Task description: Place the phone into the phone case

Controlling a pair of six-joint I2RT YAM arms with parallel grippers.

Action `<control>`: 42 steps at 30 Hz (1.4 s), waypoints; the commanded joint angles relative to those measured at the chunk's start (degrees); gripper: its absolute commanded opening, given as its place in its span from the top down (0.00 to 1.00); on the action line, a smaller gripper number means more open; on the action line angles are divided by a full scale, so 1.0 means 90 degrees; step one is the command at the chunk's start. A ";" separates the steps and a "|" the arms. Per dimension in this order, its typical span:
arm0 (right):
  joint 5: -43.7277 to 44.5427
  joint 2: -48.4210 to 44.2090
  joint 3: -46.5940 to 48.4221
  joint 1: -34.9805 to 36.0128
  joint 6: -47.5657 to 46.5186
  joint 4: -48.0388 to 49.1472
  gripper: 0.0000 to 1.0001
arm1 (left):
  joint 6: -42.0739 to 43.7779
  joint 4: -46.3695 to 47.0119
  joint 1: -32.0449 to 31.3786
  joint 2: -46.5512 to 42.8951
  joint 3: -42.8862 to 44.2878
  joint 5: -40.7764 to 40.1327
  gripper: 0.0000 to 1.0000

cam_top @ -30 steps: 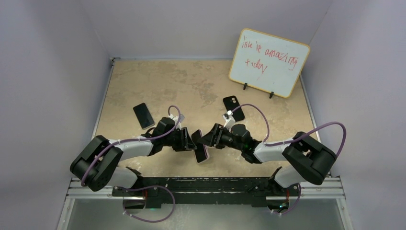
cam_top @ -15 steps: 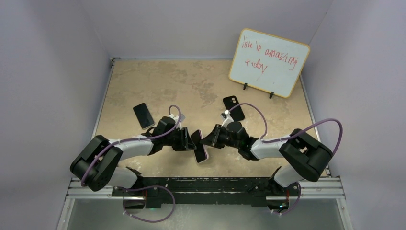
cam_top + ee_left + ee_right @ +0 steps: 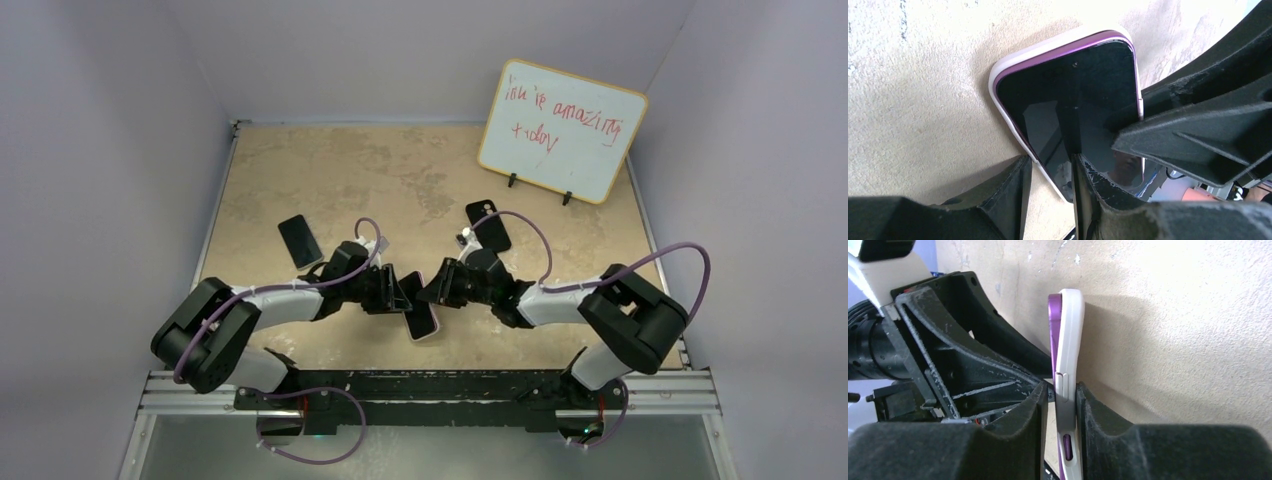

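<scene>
I read this as the seating step. The phone (image 3: pixel 1068 95) already lies in the case (image 3: pixel 1070 335), and the pair is held up off the table (image 3: pixel 330 170), over its near-middle part, between my two arms. My right pincer (image 3: pixel 1062 400) is clamped across the thickness of the pair, one finger on the glass side and one on the white back. My left pincer (image 3: pixel 1050 167) comes in from the left side and is closed on the phone's edge. As far as its wrist view shows, one finger is on the screen and the other is at the case's back. From the right wrist, the phone's purple edge stands a little proud of the white rim at the end farthest from those fingers, so I judge that end not fully snapped home. The next move, I think, calls for one pincer to hold firm while the other shifts toward that proud end and presses glass and back together. It should go gently, since a hard squeeze could pop the seated end loose or let the pair slip. From above, the long axis runs far to near, the near end leaning slightly right. The phone is tipped up on a long edge, with the screen facing my left arm and partly upward, and the case back facing my right arm.
</scene>
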 commanded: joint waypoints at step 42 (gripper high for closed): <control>0.0741 -0.5174 -0.1639 -0.0076 0.0352 0.2253 1.00 | -0.1091 0.2562 0.0198 -0.2190 0.0573 0.2735 0.38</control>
